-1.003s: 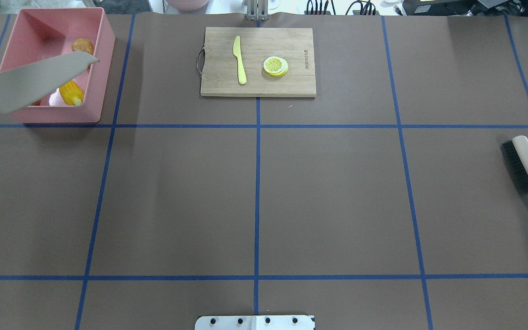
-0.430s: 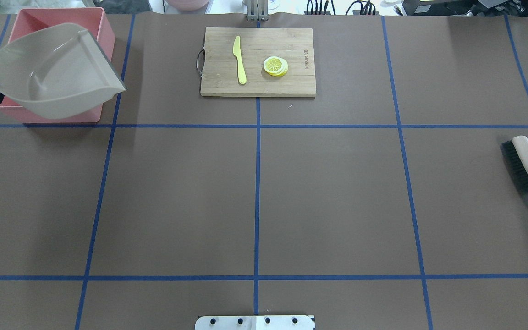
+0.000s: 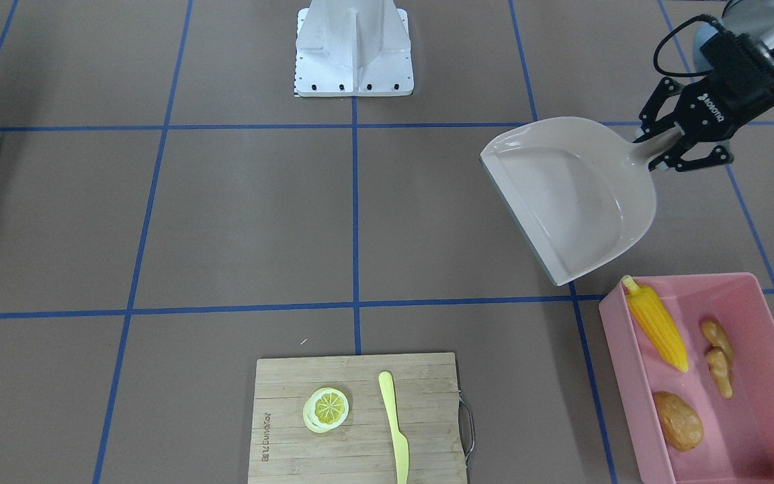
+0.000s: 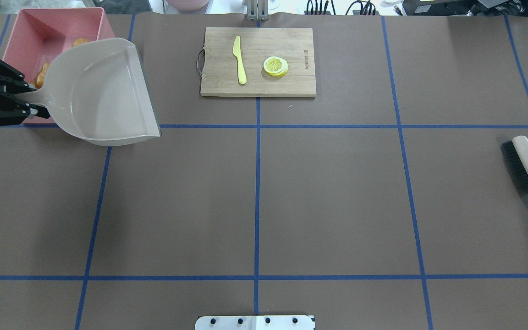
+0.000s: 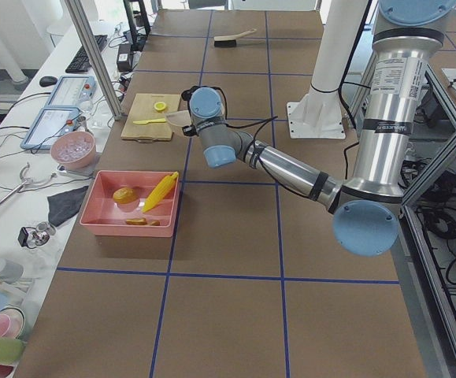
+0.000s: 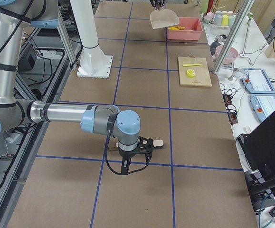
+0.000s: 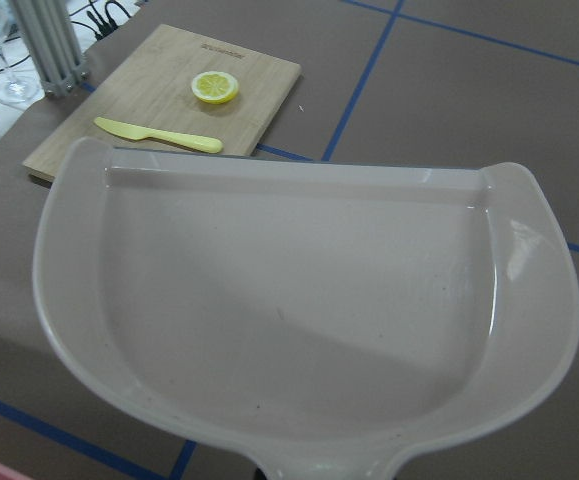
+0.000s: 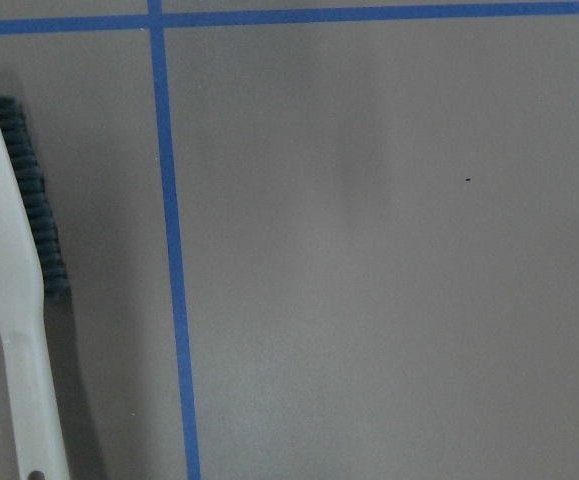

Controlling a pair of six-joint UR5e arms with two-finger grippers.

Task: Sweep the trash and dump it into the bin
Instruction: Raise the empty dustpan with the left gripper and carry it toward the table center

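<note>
Swung emptied dustpan (image 3: 575,195) level, off the pink bin (image 3: 753,417), handle clamped in left gripper (image 3: 664,144); corn (image 3: 659,333), potato (image 3: 678,420), ginger (image 3: 717,356) dumped, job likely done.

One pink bin (image 3: 629,390). Three trash pieces (image 3: 662,336): one corn cob (image 3: 656,326), one potato (image 3: 678,420), one ginger root (image 3: 717,356). One beige dustpan (image 3: 575,195), one brush (image 4: 527,165), one wooden cutting board (image 4: 258,78), one yellow knife (image 4: 239,59), one lemon slice (image 4: 275,65).
</note>
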